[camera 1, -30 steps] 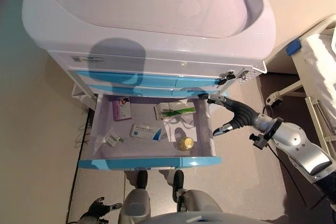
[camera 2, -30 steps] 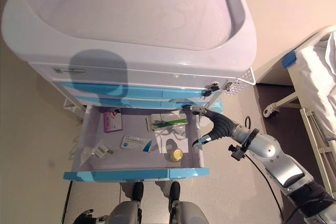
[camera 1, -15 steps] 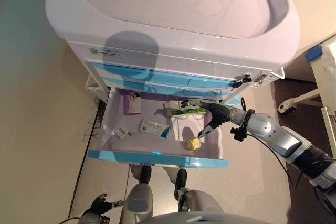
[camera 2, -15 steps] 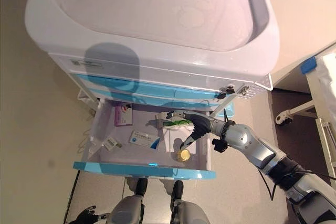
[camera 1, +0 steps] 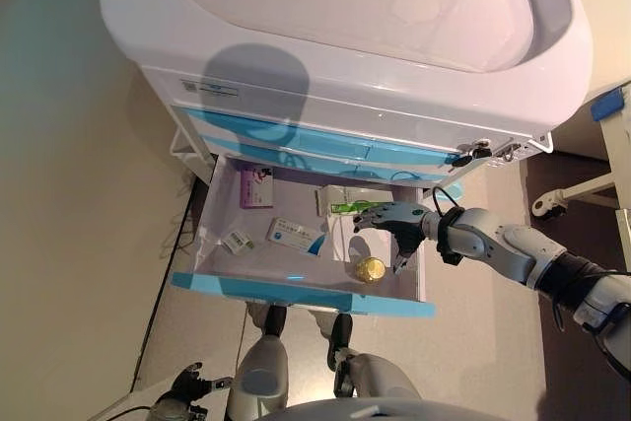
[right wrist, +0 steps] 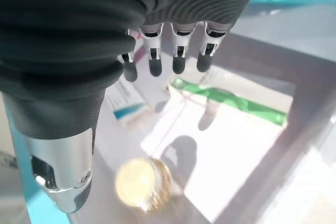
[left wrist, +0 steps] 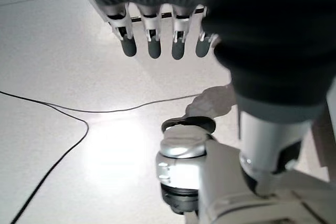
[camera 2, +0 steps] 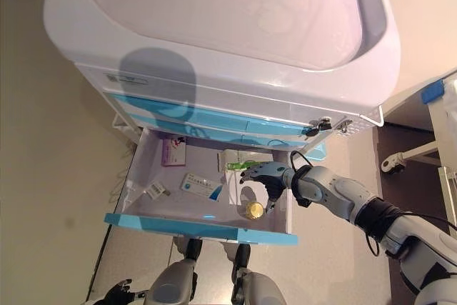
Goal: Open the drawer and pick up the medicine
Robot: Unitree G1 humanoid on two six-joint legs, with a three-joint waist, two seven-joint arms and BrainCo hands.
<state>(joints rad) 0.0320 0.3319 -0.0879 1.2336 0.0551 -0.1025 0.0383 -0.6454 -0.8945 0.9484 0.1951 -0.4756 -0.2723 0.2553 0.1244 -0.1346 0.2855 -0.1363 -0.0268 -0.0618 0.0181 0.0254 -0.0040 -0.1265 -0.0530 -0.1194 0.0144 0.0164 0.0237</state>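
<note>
Already the blue-fronted white plastic drawer (camera 1: 296,291) stands pulled out, so its contents lie reachable. Right hand (camera 1: 386,221), fingers spread and empty, hovers just above the small gold-capped medicine bottle (camera 1: 371,269) on the drawer floor, apparently poised for grasping. Left hand (left wrist: 157,35) hangs relaxed, idle.

Drawer (camera 1: 296,292) front light blue; bottle (camera 1: 371,269) gold-capped; box (camera 1: 256,187) purple.
</note>
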